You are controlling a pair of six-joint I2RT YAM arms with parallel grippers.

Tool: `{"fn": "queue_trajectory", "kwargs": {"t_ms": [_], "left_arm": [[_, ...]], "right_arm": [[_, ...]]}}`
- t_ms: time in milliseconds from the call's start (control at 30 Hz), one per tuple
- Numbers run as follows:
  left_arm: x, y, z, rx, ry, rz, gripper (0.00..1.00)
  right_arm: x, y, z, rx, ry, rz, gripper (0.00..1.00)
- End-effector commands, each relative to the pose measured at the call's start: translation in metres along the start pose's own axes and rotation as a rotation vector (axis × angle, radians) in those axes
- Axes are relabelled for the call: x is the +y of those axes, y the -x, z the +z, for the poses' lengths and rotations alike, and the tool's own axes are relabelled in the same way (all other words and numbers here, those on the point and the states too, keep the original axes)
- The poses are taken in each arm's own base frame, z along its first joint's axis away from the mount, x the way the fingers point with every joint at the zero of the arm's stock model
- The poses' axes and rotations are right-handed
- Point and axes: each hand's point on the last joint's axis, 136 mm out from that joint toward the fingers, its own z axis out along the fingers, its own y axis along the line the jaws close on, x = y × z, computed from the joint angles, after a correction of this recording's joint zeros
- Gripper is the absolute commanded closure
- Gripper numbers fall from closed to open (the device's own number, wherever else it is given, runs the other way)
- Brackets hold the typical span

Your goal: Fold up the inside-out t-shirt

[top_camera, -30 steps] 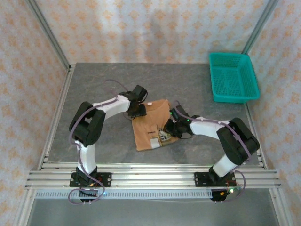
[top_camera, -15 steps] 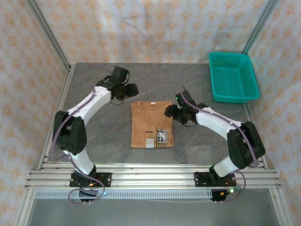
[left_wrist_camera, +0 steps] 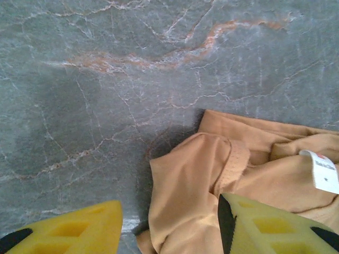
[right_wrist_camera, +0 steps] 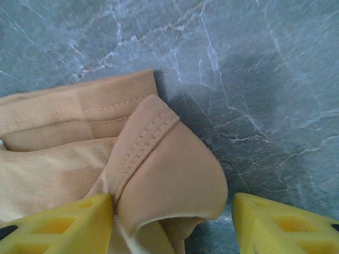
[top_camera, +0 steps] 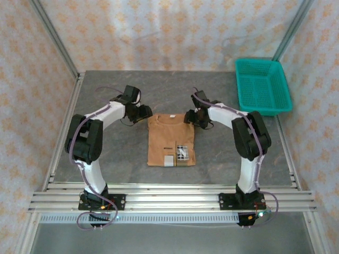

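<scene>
Two grippers flank the far edge of the shirt (top_camera: pixel 171 142), which lies folded into a flat block in the middle of the worktop (top_camera: pixel 106 159), its white patch (top_camera: pixel 180 153) facing up near the near edge. Your left gripper (top_camera: pixel 144 112) sits at the far-left corner with its jaws about half apart and gripping nothing: one finger hangs over bare stone, the other over cloth. Your right gripper (top_camera: pixel 192 117) is also part open and empty, straddling a puffed-up hem (right_wrist_camera: pixel 159 174) at the far-right corner. That is where trouble lies. Close now and you may pinch only the top layer, so a lift would peel the stack open instead of carrying it. If one side bites deeper than the other, the next fold will likely skew, or the block will drag across the worktop. The puffed hem could also squirt out as the jaws shut, and the loose tag (left_wrist_camera: pixel 324 170) by the collar might catch a finger.
</scene>
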Motion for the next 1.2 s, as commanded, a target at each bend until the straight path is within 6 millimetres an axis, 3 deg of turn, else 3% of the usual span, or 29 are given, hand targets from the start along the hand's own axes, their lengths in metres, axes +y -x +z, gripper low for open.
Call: {"fn": "queue_trajectory", "kwargs": {"t_ms": [0, 100, 167, 267, 700, 933, 1100, 1167], "left_arm": [[-0.005, 0.008, 0.001, -0.012, -0.015, 0.039, 0.48], [-0.003, 0.006, 0.004, -0.001, -0.012, 0.038, 0.48], [0.004, -0.002, 0.018, 0.035, 0.000, 0.029, 0.48], [0.004, -0.004, 0.024, 0.041, -0.014, 0.012, 0.49], [-0.024, -0.018, 0.055, 0.071, -0.150, -0.077, 0.68], [-0.037, -0.019, 0.065, 0.071, -0.183, -0.097, 0.78], [-0.049, -0.020, 0.065, 0.060, -0.203, -0.074, 1.00], [-0.051, -0.017, 0.061, 0.050, -0.203, -0.070, 1.00]], "right_arm": [[0.012, 0.000, 0.005, 0.022, 0.059, 0.024, 0.39], [0.015, 0.000, 0.011, 0.031, 0.063, 0.027, 0.41], [0.018, 0.001, 0.013, 0.035, 0.070, 0.027, 0.44], [0.024, 0.000, 0.016, 0.040, 0.091, 0.034, 0.54], [0.031, -0.008, 0.031, 0.062, 0.110, 0.034, 0.58], [0.031, -0.006, 0.039, 0.068, 0.110, 0.029, 0.75], [0.035, -0.003, 0.032, 0.068, 0.119, 0.012, 0.92], [0.036, 0.000, 0.025, 0.061, 0.123, 0.002, 0.96]]}}
